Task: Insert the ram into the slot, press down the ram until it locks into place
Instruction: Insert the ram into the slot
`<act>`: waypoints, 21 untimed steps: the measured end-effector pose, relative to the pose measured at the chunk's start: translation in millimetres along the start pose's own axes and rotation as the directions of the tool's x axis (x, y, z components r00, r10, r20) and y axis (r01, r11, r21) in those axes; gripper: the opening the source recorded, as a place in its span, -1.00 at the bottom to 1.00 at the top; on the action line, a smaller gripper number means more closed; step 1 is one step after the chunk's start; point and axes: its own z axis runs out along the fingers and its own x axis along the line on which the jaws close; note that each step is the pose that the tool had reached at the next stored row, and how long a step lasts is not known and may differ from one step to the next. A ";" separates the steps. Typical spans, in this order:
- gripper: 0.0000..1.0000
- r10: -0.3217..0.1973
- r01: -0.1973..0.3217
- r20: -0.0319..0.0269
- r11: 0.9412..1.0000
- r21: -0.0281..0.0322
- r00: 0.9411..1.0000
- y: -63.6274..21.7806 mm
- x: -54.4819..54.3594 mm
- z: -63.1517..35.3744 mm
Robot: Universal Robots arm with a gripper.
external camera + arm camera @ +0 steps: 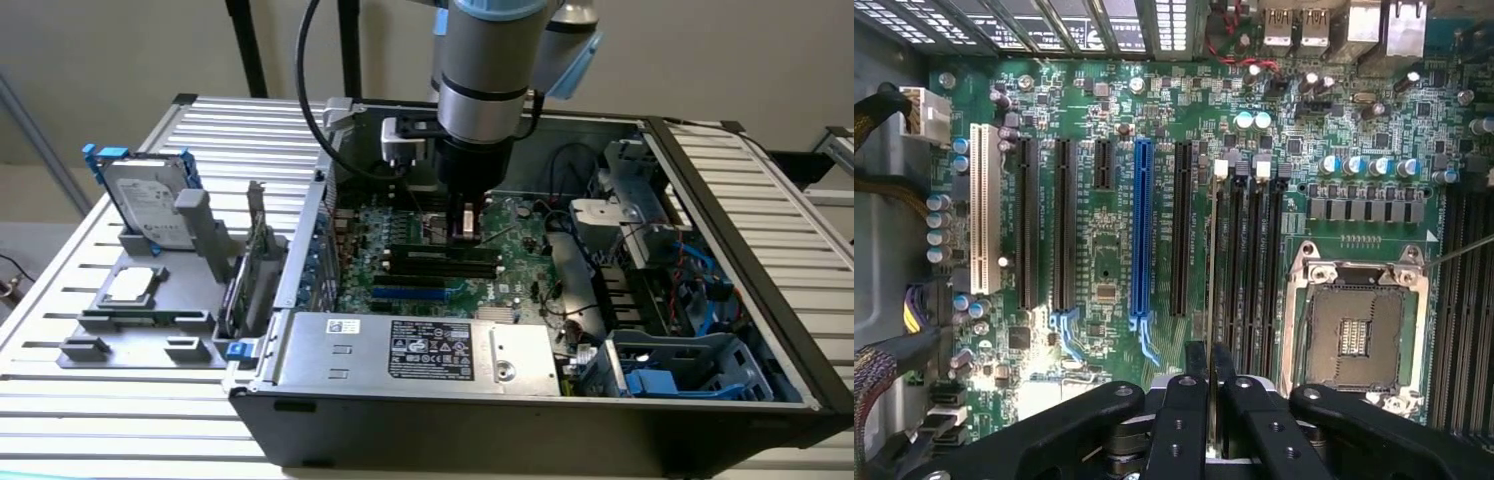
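We see a slatted metal table [120,420] carrying an open black computer case [534,430]. The robot arm [487,70] comes straight down into it from above. On the exterior view's left a grey fixture tray [80,325] sits beside the case with a hard drive [150,205] standing in it, and an upright expansion card [254,260] stands near the case wall. Inside the case we note the silver power supply [414,348] along the near edge. Behind it lies the green motherboard [521,230], with the gripper [465,228] low over its middle, right at the bank of black memory slots [441,258]. In the wrist view the board shows a white slot [980,210], a blue slot [1142,230] and the square silver CPU socket [1359,335]. The black fingers [1189,410] are closed tight on the ram [1211,300]. We see the ram edge-on as a thin line running out from between the fingertips, so it sits centred in the gripper [1211,365]. It runs along the slot [1223,250], the outermost of the four parallel black ones, on the side away from the CPU socket. The ram is parallel to the slot and directly over or in it. We cannot tell whether it is seated or whether the end clips have locked.
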 end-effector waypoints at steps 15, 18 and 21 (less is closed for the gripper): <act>-0.74 0.005 -0.005 0.000 1.000 0.000 1.000 -0.1 0.0 7.4; -0.74 0.008 -0.008 0.000 1.000 0.000 1.000 -0.1 0.0 8.0; -0.74 0.009 -0.009 0.003 1.000 0.000 1.000 -0.1 -0.1 8.8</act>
